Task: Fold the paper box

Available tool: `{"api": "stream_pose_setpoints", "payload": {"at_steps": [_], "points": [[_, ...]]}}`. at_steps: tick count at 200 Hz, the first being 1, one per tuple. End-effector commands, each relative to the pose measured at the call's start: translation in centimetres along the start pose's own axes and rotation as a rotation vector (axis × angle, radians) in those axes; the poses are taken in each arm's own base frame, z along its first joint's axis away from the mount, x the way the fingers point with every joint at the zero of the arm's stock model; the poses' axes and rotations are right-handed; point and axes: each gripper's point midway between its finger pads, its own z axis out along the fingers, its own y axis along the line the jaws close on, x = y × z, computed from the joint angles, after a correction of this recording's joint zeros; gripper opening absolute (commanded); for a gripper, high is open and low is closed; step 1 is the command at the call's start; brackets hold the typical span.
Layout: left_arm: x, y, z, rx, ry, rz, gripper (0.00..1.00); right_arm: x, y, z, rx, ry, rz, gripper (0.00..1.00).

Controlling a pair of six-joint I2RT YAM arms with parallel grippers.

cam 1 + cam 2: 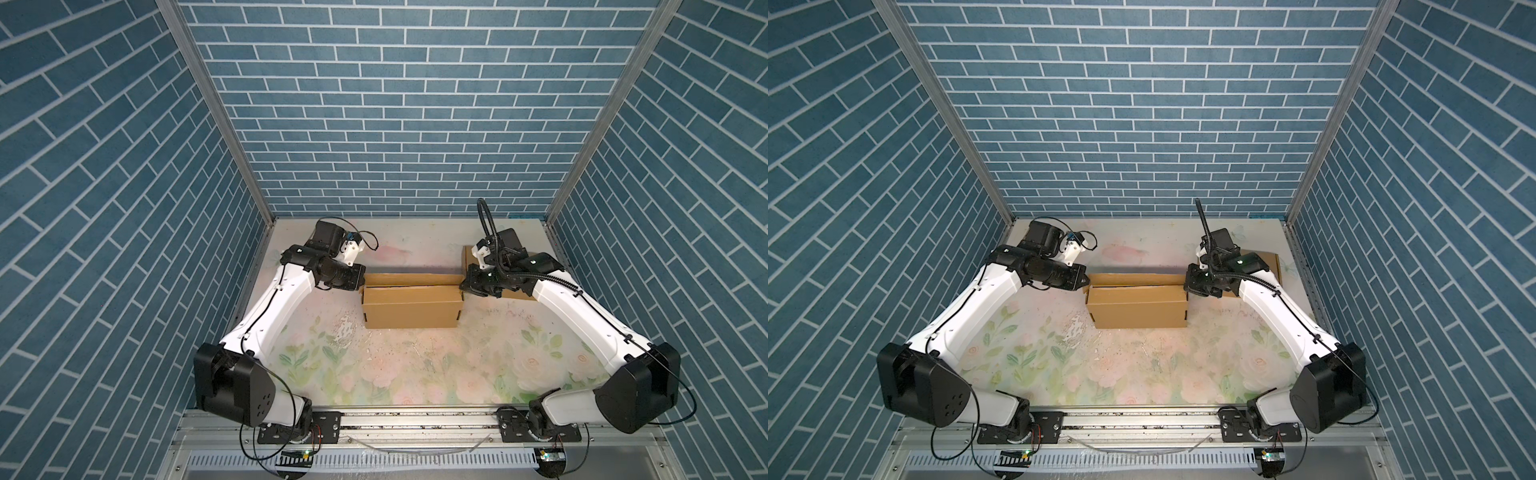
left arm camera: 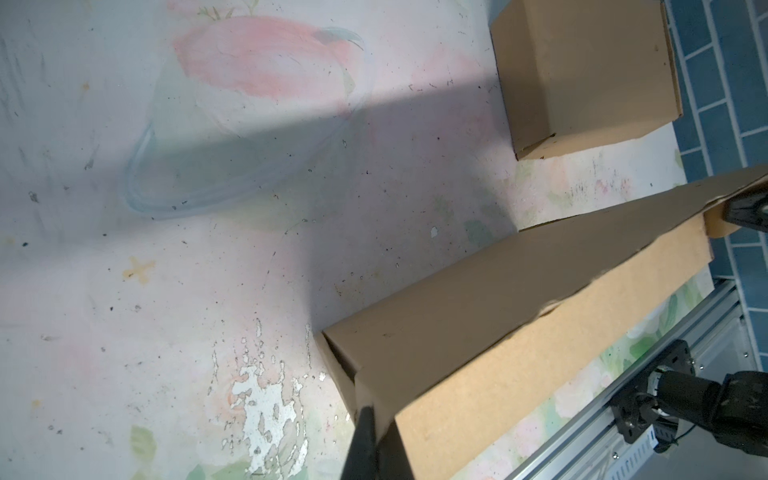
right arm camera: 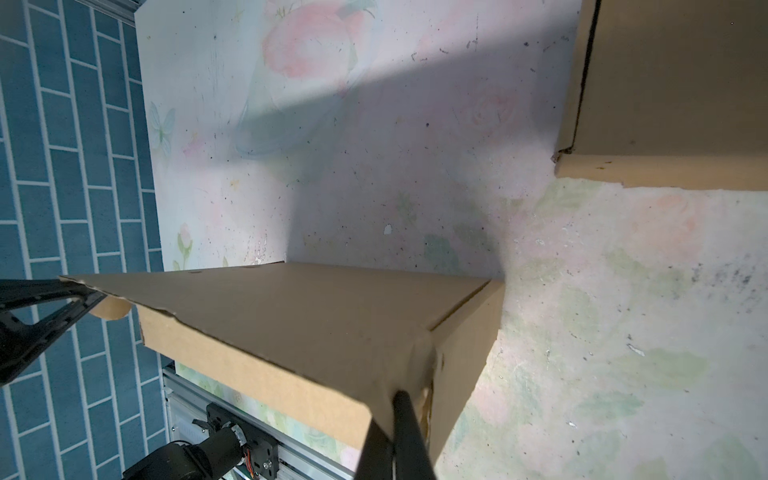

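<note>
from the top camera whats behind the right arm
A second cardboard box on the table, at the far right. The right arm covers most of it in both top views; the left wrist view shows it folded shut.

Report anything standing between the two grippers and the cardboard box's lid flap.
Nothing visible does. The left gripper and right gripper are each shut on a corner of the lid flap of the brown cardboard box. The second brown cardboard box sits apart, by the right arm.
</note>
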Motion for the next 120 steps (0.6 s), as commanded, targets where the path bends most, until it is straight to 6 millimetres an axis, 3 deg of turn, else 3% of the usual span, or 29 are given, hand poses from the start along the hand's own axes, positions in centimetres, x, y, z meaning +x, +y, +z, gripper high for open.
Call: {"api": "stream_pose_setpoints", "payload": {"at_steps": [1,120], "points": [[0.3,-0.5,0.4,0.023,-0.011,-0.089,0.00,1.6,-0.9,0.9,0.025,0.050,0.062,0.00],[3.4,0.5,1.8,-0.024,-0.032,-0.142,0.00,1.7,-1.0,1.1,0.022,0.039,0.088,0.00]]}}
